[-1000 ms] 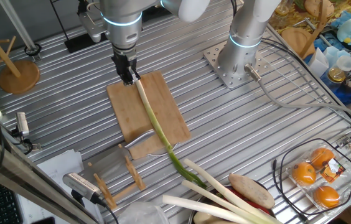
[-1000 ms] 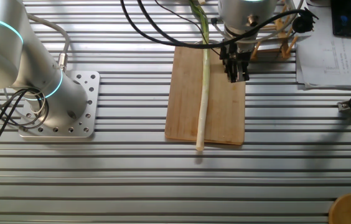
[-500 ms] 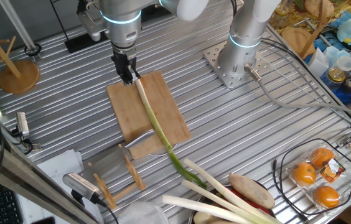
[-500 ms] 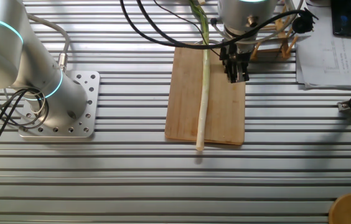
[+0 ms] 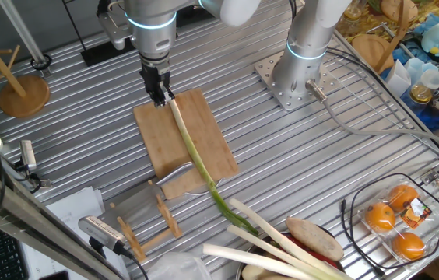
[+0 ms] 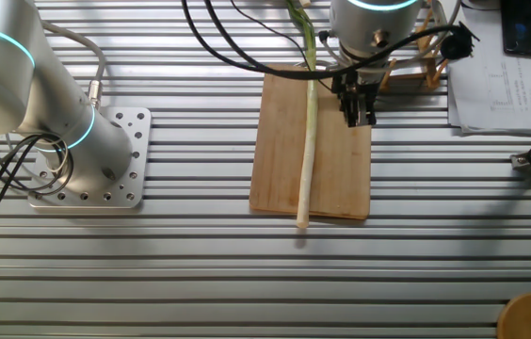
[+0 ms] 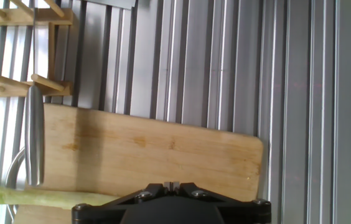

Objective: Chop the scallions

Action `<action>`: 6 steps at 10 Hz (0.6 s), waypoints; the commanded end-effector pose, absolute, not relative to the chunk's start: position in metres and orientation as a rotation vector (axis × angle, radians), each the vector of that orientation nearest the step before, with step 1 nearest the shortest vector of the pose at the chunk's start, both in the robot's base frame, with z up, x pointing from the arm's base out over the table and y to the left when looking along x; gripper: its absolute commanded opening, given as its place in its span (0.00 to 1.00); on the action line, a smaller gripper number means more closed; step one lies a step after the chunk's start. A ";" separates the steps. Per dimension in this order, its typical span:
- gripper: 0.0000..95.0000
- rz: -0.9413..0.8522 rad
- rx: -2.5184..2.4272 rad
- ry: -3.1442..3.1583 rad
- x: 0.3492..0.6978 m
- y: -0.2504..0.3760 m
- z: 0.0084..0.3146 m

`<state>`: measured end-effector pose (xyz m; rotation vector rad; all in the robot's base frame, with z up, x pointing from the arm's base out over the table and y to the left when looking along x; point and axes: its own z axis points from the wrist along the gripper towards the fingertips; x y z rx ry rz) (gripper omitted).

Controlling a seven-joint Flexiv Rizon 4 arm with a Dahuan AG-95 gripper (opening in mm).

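**One scallion stalk laid across the board, fingers hanging beside it**

One pile of thicker pale stalks (image 5: 274,245) is seen nearest to the one fixed camera, at the bench (image 5: 297,155) edge, beside a brown tuber (image 5: 313,237) and a clear plastic pack with oranges (image 5: 395,218). A wooden rack (image 5: 149,225) is placed near them on the ribbed metal. Just behind, a knife (image 5: 174,177) is lying with its metal handle on the near corner of the cutting board (image 5: 180,140).

The scallions (image 5: 192,152) are laid as a single uncut stalk along the whole board. The dark green tip is passing over the near edge towards the pale stalks, and the whitish end is reaching slightly over the far edge.

The fingers (image 6: 358,102) are held above the board, just beside the stalk; from the other fixed camera they are seen apart from it, nearer to the knife end. Nothing is held between them. They look closed together, but how far cannot be told with certainty.

Farther back, the arm's base plate (image 5: 289,82) is bolted to the bench, and a round wooden stand (image 5: 23,95) is placed at the far left.
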<state>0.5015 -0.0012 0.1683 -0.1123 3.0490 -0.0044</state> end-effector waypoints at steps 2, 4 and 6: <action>0.00 -0.003 -0.111 3.059 0.501 0.000 0.169; 0.00 -0.002 -0.106 3.060 0.501 -0.001 0.169; 0.00 -0.001 -0.104 3.061 0.501 -0.001 0.169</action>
